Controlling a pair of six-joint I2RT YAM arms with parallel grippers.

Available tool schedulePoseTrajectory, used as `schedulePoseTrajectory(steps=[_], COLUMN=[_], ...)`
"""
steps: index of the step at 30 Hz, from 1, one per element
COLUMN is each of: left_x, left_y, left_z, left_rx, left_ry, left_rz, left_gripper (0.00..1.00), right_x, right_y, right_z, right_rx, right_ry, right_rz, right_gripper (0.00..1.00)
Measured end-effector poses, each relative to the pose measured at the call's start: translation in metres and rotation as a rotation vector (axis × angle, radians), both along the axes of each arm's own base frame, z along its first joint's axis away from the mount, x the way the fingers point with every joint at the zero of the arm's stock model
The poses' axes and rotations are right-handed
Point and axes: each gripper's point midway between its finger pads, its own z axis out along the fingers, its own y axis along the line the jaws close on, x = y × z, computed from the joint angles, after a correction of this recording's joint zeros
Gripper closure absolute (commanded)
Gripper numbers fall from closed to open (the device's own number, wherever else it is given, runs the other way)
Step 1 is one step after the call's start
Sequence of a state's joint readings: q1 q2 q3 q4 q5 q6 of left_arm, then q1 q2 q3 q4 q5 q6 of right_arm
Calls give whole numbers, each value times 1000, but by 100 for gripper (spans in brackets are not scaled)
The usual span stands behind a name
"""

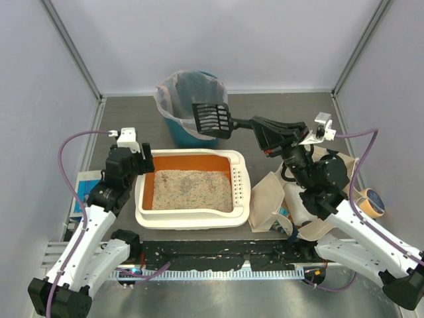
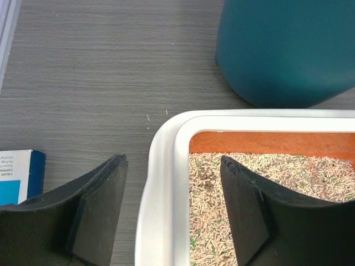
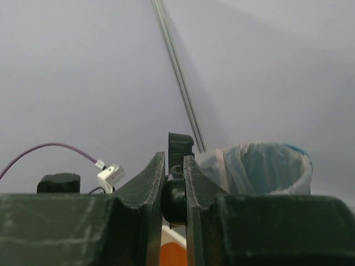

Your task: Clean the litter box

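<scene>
The litter box (image 1: 192,222) is a cream-white tray with orange inner walls, holding grey-beige litter (image 1: 192,190). It lies mid-table. My left gripper (image 1: 147,162) straddles its far-left rim, open. In the left wrist view, this gripper (image 2: 172,163) has one finger on the table side and the other over the litter (image 2: 205,199), with the rim (image 2: 166,133) between them, untouched. My right gripper (image 1: 255,124) is shut on the handle of a black slotted scoop (image 1: 212,119), whose head hangs at the near edge of the teal bin (image 1: 191,93). The right wrist view shows this gripper (image 3: 174,158) clamped on the handle (image 3: 175,199).
The teal bin (image 2: 283,50), lined with clear plastic, stands just behind the tray. A beige cloth tote bag (image 1: 318,192) lies to the tray's right, with a tape roll (image 1: 371,201) beyond it. A blue-and-white box (image 1: 83,192) lies left of the tray. Grey walls enclose the table.
</scene>
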State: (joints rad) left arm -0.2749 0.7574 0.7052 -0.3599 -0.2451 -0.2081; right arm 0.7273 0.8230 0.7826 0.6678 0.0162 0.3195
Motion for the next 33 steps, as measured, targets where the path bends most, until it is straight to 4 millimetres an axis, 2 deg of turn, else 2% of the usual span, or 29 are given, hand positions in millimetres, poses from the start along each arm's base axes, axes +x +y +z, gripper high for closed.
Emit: schedulePoseTrajectory(steps=[6, 14, 17, 22, 33], left_x=[1, 3, 3, 2, 0], left_y=[-1, -2, -4, -6, -8], left_z=[-6, -12, -13, -12, -7], left_rx=[7, 11, 7, 3, -4], left_ry=[24, 46, 48, 45, 29], left_rz=[-3, -10, -18, -27, -38], left_gripper=[33, 34, 35, 35, 38], right_x=[6, 9, 6, 1, 6], right_y=[0, 7, 7, 8, 22], right_z=[-57, -149, -168, -187, -197], right_rx=[-67, -229, -280, -326, -339], right_ry=[213, 491, 553, 613, 703], right_rz=[8, 22, 22, 31, -1], right_gripper=[99, 99, 99, 99, 99])
